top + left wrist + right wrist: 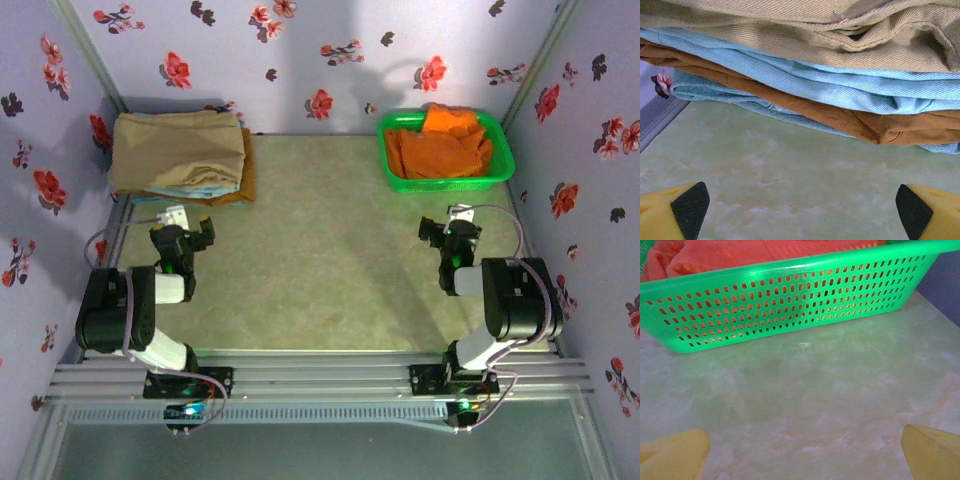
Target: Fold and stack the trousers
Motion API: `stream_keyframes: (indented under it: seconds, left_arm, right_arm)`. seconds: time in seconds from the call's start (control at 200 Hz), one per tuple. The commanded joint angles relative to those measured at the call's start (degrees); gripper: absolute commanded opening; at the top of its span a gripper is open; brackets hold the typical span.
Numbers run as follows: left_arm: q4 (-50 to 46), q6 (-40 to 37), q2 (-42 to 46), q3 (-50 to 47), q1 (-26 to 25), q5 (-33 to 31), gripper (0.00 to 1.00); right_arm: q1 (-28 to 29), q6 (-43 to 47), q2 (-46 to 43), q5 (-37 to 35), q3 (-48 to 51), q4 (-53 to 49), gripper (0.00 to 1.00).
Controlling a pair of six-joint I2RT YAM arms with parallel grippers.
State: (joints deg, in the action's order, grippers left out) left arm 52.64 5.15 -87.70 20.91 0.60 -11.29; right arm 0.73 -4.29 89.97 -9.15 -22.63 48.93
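Left pincer (pixel 186 233) and right pincer (pixel 447 231) both gape wide, empty.

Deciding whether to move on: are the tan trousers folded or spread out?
Folded: the tan trousers lie as a compact, layered bundle on top of light blue cloth and brown cloth.

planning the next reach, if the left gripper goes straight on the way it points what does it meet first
Across a strip of bare table, the left gripper, open, would likely first meet the near edges of the brown cloth and light blue cloth stacked under the trousers. Exact height is unclear.
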Motion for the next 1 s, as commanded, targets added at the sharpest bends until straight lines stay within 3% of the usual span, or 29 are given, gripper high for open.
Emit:
stream_keyframes:
  seconds: [0.0,0.995]
  left_arm:
    - [0.4,-1.5,-0.6,0.4,-0.3,0.5,1.00]
    - [0.0,-1.8,-0.6,0.6,-0.4,0.6,1.00]
  right_arm:
    - [-0.1,-0.6,-0.7,0.1,-0.1,0.8,0.99]
    - [0.2,-0.4,-0.6,-0.3,0.0,1.0,0.99]
